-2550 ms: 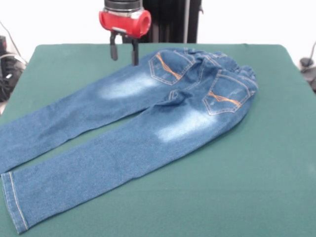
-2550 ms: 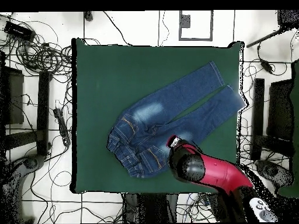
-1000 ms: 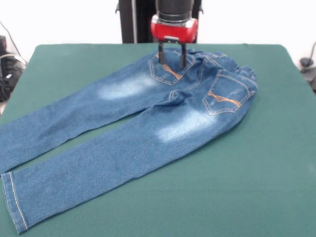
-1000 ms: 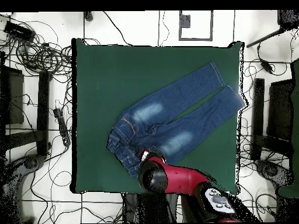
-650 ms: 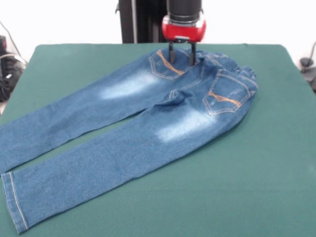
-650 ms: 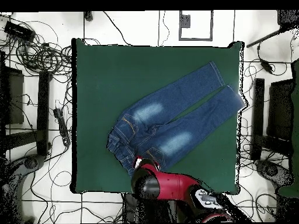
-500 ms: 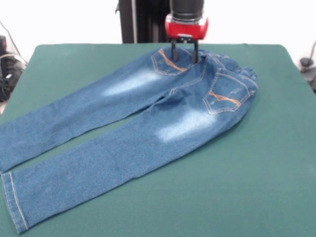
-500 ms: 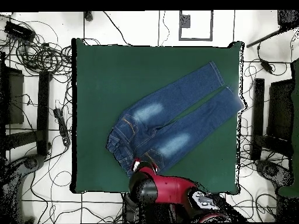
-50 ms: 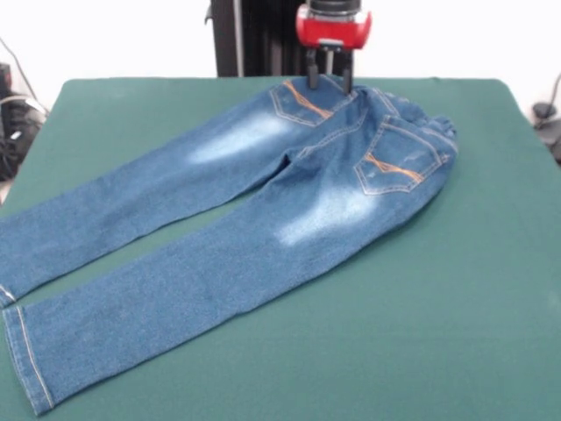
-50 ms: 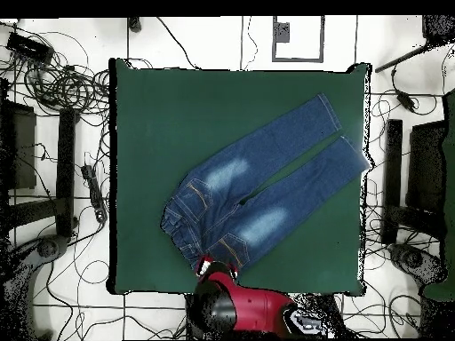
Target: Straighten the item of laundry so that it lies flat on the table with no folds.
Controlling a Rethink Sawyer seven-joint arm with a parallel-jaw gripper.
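I find no text, label, brand, number or sign that I can read anywhere, neither on the jeans [image 9: 263, 202] at my twelve o'clock nor on the table [image 9: 456, 289].

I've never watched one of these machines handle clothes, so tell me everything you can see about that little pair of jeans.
The jeans are small, medium-blue denim with faded whitish patches, orange-stitched back pockets facing up, a gathered waistband and pale hem stitching. They lie slantwise on the green table, legs spread slightly apart, one hem reaching the table's edge. The cloth looks mostly flat, with bunching at the waistband. The red-and-black claw stands at the waistband; whether it grips the cloth is unclear.
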